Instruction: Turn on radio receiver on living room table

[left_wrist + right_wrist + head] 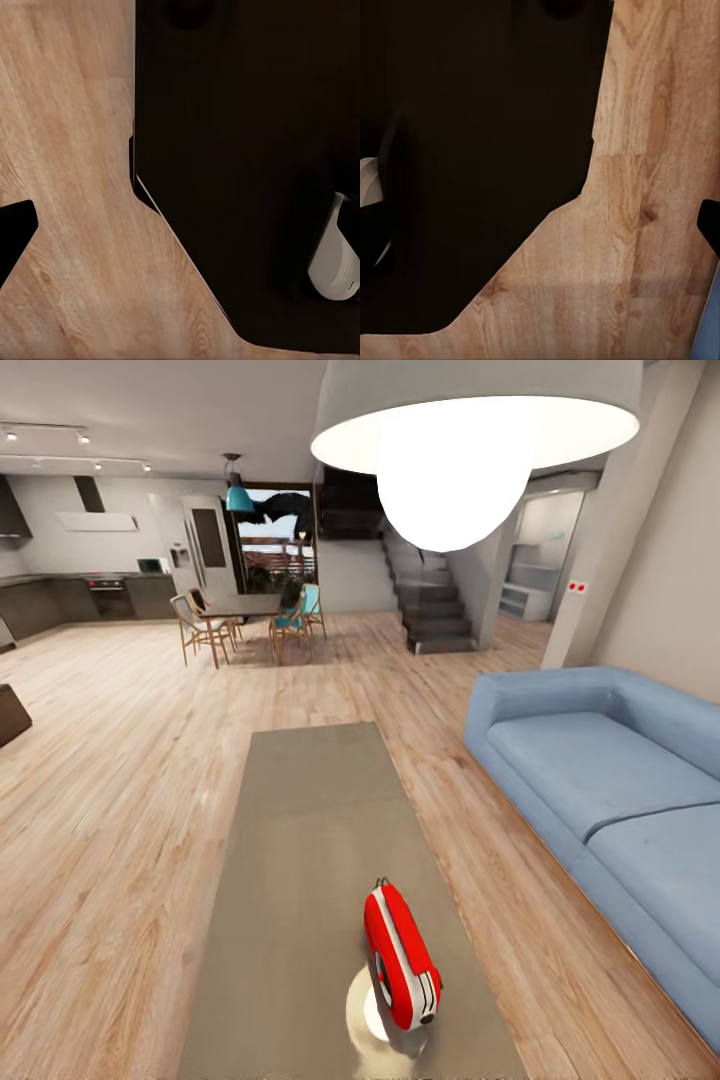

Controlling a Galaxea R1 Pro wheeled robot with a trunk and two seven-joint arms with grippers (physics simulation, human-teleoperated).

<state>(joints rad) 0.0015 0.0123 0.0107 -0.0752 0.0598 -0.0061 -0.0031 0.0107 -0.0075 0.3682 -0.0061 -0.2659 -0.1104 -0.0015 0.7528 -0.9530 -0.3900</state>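
head view: red white-edged radio receiver (401, 958) upright on the grey table (290, 880); gripper state cannot be told.

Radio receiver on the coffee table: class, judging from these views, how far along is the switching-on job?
Done: the robot faces the table, with the radio receiver standing near its close end beside the blue sofa. In hand: nothing; both wrist views look down at wood floor. Left: reaching out and switching it on.
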